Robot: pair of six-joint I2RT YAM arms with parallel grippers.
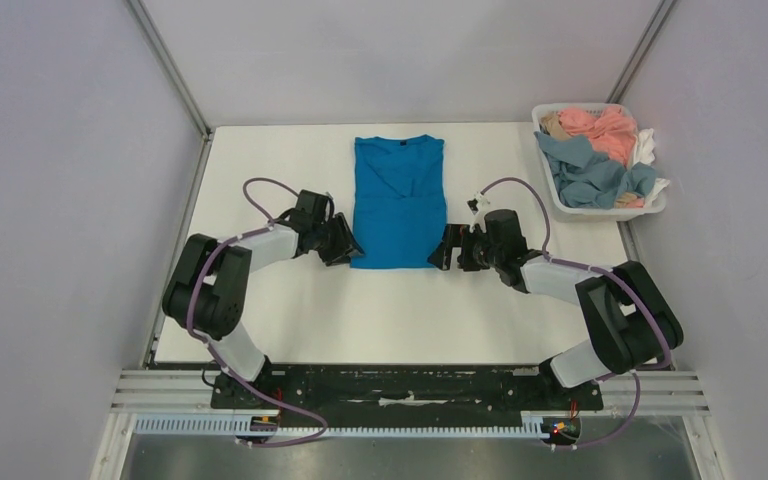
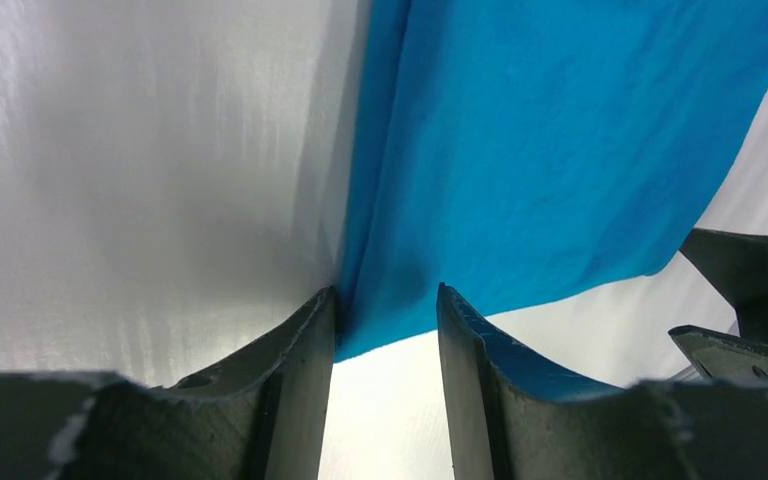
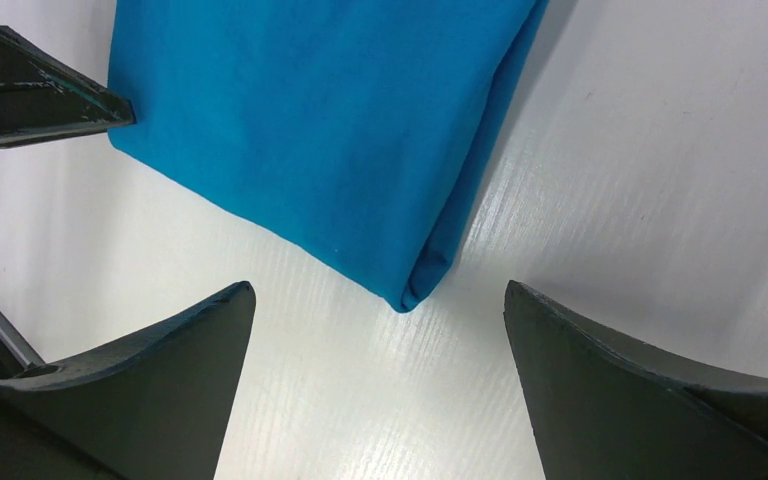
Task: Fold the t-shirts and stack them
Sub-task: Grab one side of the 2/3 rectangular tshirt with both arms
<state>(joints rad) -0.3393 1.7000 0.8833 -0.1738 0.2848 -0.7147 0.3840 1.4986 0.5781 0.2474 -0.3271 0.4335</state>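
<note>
White tabletop point(image 1: 290, 320), centre: blue cloth t-shirt point(image 1: 398, 205), sleeves folded in, flat. Left gripper point(image 2: 385, 325), fingers narrowly apart, and right gripper point(image 3: 380, 300), fingers wide apart, straddle its near hem corners, presumably to lift them together.

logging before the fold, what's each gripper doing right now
Left gripper: open, narrowly apart around a corner of the blue t-shirt, not clamped.
Right gripper: wide open, holding nothing.

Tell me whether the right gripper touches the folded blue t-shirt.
Apart. The right wrist view shows bare white table between each finger of the right gripper and the folded blue t-shirt.
</note>
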